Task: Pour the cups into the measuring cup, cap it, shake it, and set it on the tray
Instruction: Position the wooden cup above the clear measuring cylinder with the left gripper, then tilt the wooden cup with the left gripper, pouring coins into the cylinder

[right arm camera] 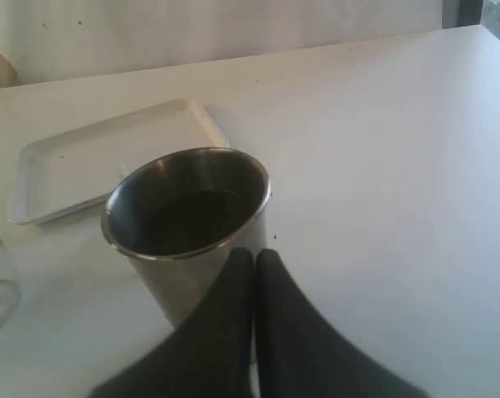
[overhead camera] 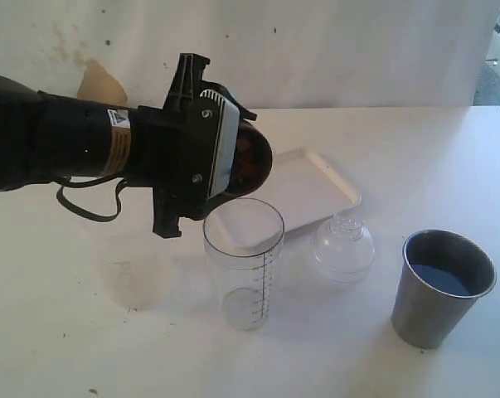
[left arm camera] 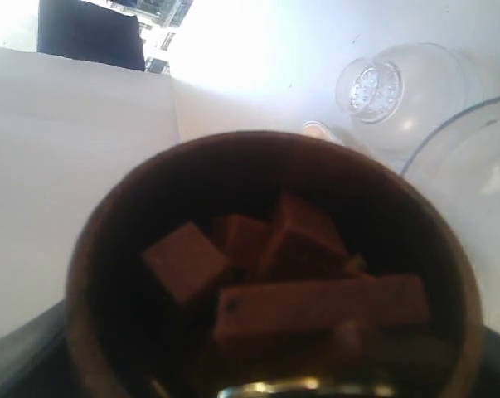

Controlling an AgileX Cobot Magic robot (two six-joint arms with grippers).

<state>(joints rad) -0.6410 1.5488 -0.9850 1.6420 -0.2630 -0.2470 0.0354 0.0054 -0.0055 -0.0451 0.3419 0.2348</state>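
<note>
Left fingers (overhead camera: 223, 141) tip wooden cup (overhead camera: 254, 157) above measuring cup rim (overhead camera: 245, 252); tumbler (overhead camera: 440, 290) well apart.

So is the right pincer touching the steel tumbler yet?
Apart. The exterior view shows bare table all round the steel tumbler; the right pincer is outside that frame.

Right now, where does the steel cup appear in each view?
Exterior view: the steel cup stands lower right, right of the clear dome lid.
Left wrist view: not in it.
Right wrist view: centre, just beyond the shut right pincer.
Shared landmark: the white tray, behind the cup in both.
</note>
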